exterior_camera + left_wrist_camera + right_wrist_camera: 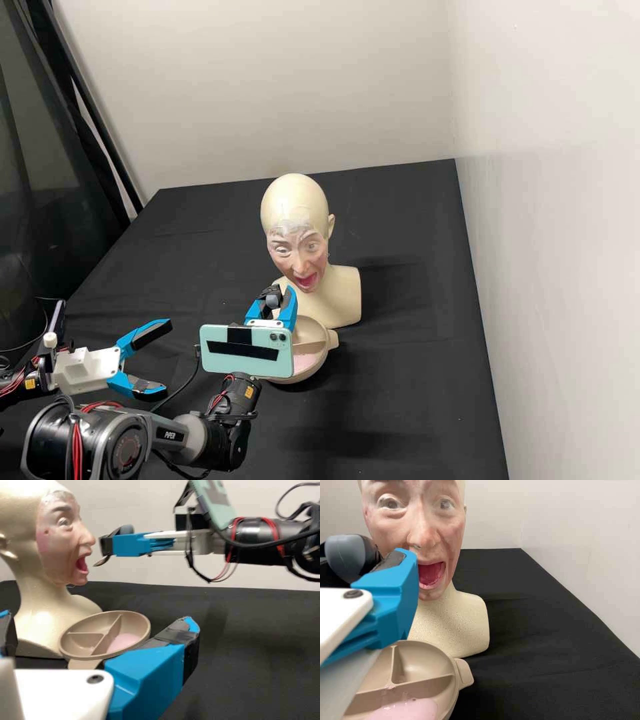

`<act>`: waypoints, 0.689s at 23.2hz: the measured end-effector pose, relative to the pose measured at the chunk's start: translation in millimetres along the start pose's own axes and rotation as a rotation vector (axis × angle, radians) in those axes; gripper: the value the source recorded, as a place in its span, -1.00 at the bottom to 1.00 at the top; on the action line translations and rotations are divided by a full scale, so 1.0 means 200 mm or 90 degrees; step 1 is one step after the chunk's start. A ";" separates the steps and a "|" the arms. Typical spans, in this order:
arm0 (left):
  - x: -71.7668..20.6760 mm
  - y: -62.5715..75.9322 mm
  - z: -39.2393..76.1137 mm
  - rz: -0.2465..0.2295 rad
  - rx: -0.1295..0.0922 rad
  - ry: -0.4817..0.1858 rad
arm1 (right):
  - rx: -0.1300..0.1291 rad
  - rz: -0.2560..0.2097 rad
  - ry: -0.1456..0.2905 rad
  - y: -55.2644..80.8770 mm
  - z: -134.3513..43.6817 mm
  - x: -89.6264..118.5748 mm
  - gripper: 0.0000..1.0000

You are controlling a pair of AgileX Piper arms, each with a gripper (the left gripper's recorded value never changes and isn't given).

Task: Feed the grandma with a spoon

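Observation:
The grandma is a bald mannequin bust [303, 247] with a wide-open mouth [431, 574], standing mid-bench. In front of it sits a beige divided bowl [319, 331] with pink food [122, 642] in one compartment. My right gripper [275, 299] hovers over the bowl, shut on a grey spoon [101, 560]. The spoon's tip is level with the mouth and a short gap from the lips. The spoon's thick handle [347, 555] rests against my blue finger [390, 600]. My left gripper [163, 357] is open and holds nothing, low at the bench's front left, well short of the bowl.
A mint-green phone [247, 350] is strapped across the right arm's wrist. A white wall [553, 267] runs along the bench's right edge and a dark panel [40, 200] stands at the left. Cables [180, 390] trail near the front left. Bare black bench lies right of the bust.

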 end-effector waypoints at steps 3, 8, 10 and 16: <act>0.004 -0.01 -0.02 -0.005 -0.001 0.008 | -0.002 0.000 0.000 0.00 0.00 0.00 -1.00; 0.009 -0.02 -0.03 -0.009 -0.002 0.011 | -0.014 0.001 -0.001 0.00 0.00 0.00 -1.00; 0.009 -0.02 -0.03 -0.009 -0.001 0.010 | -0.014 0.006 -0.005 0.01 0.01 0.00 -1.00; 0.009 -0.02 -0.02 -0.011 0.007 0.000 | -0.016 0.007 -0.022 0.02 0.04 -0.02 -1.00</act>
